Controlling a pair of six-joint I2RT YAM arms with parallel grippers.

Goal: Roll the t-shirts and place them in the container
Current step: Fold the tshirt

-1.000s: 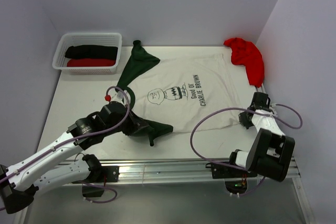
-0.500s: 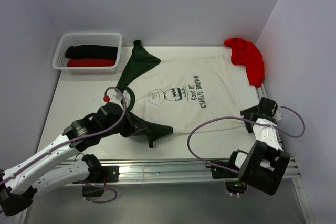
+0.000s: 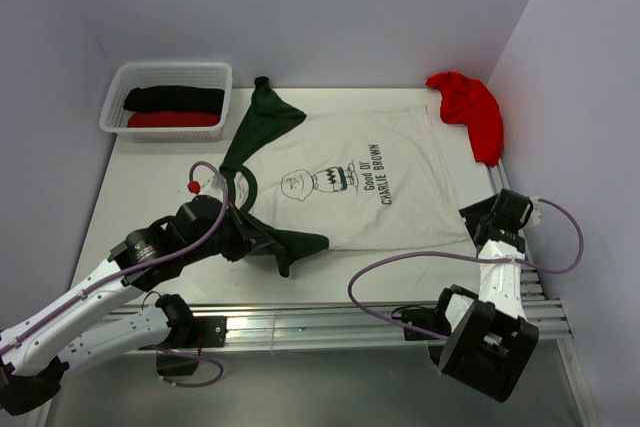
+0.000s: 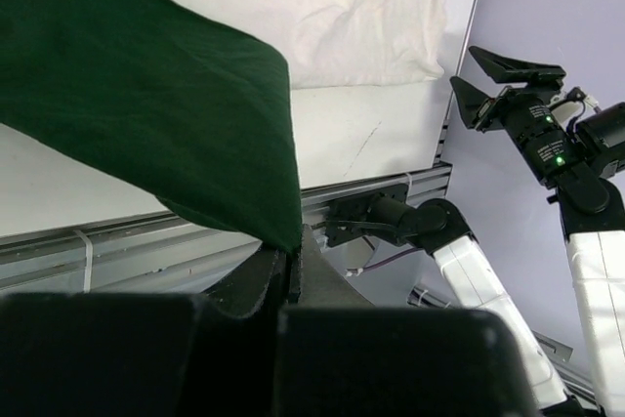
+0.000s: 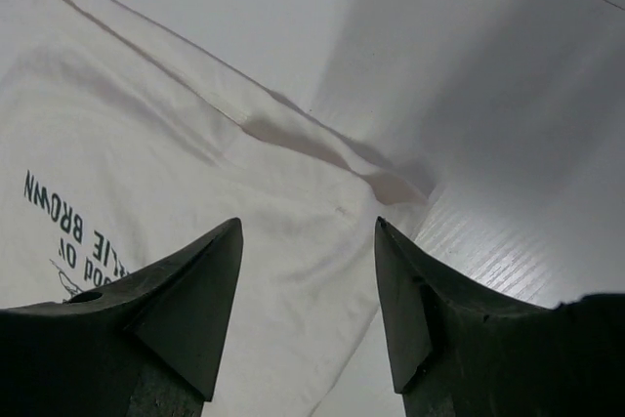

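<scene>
My left gripper (image 4: 293,263) stays clamped on the near dark green sleeve (image 3: 303,243). My right gripper (image 5: 308,227) has just let go of the hem corner of the white t-shirt (image 3: 350,182) and lifted a little, jaws now partly open and empty. The shirt lies spread flat mid-table, which I judge ready for rolling. Farther back, the red t-shirt (image 3: 468,107) waits crumpled, and the basket (image 3: 118,75) holds a black roll (image 3: 172,98) and a red roll (image 3: 172,119)

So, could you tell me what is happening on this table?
The two arms are working on the white Charlie Brown t-shirt spread flat on the table. The left gripper is shut on its near dark green sleeve, holding it lifted. The right gripper hangs open over the shirt's hem corner. A red t-shirt lies bunched at the far right; the basket holds two rolled shirts.
</scene>
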